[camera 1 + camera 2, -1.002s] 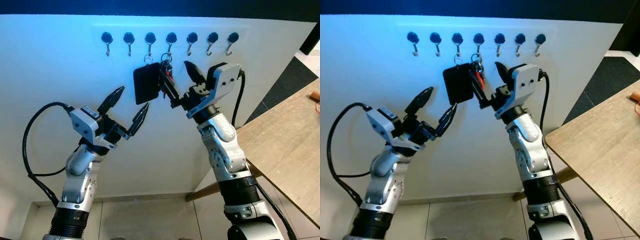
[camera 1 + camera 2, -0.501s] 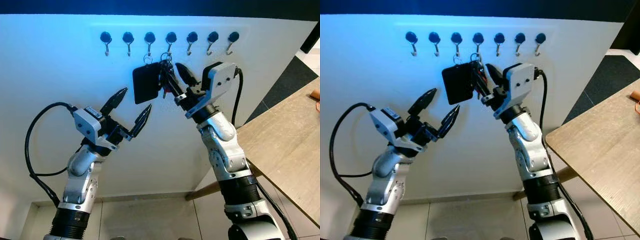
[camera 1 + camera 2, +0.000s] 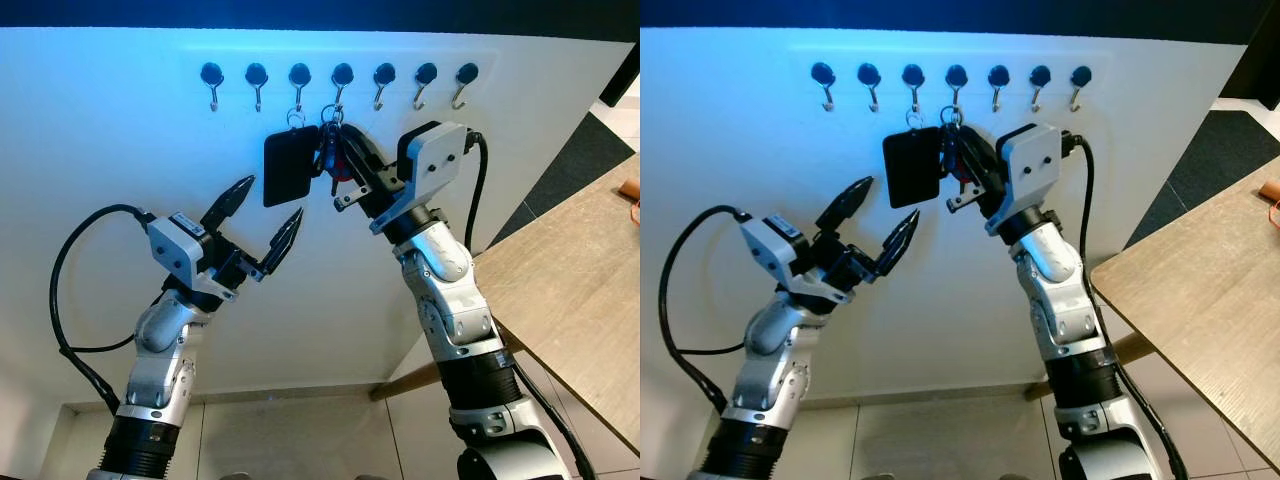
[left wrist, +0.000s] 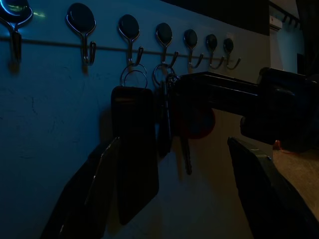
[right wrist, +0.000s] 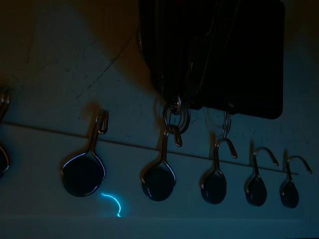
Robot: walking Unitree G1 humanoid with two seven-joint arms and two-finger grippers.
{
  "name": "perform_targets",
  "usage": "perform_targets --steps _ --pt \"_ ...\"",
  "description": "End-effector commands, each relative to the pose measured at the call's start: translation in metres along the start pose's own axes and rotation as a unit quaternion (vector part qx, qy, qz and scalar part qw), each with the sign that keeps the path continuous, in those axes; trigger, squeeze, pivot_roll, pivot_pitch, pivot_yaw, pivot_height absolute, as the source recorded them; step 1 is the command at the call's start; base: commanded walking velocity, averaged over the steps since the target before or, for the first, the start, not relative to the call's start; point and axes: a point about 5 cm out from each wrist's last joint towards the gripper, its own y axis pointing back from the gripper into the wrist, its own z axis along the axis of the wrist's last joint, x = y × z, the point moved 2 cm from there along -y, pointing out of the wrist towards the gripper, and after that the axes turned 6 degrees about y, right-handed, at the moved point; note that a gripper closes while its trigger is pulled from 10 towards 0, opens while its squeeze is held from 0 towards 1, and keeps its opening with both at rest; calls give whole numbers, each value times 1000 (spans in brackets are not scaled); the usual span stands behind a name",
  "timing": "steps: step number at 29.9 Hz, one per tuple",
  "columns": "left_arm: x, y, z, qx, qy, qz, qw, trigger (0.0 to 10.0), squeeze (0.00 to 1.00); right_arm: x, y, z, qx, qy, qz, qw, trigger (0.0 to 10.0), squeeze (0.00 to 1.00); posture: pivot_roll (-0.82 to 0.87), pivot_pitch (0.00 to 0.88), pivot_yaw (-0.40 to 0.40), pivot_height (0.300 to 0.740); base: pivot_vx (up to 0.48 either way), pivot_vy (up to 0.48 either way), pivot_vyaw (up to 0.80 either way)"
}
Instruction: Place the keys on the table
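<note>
Closed around the hanging bunch of metal keys (image 3: 331, 158) is the right gripper (image 3: 343, 166), while the left gripper (image 3: 264, 218) hangs open below the black rectangular tag (image 3: 289, 167).

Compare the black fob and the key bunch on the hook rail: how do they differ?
The black fob is one flat dark rectangle; the key bunch is several thin keys with a red tag. The right gripper is at the key bunch; the fob hangs free, with the left gripper open below it. Both hang by rings from neighbouring hooks.
</note>
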Motion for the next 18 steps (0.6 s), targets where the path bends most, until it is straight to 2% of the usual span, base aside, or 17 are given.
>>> perform_targets --steps 1,8,11,18 --pt "-5 -4 3 -6 -3 -11 1000 10000 0 -4 -2 12 -27 11 -11 1000 0 0 38 60 -51 740 0 0 0" --pt "-4 -4 4 -8 -6 -11 1000 10000 0 -5 -4 27 -68 17 -24 997 0 0 38 62 -51 740 0 0 0" --pt "-5 -5 4 -9 -6 -13 1000 10000 0 -5 -6 41 -102 31 -30 994 0 0 37 66 -51 740 0 0 0" --pt "-5 -5 5 -10 -7 -14 1000 10000 0 -4 -8 54 -132 41 -35 990 0 0 38 66 -53 740 0 0 0"
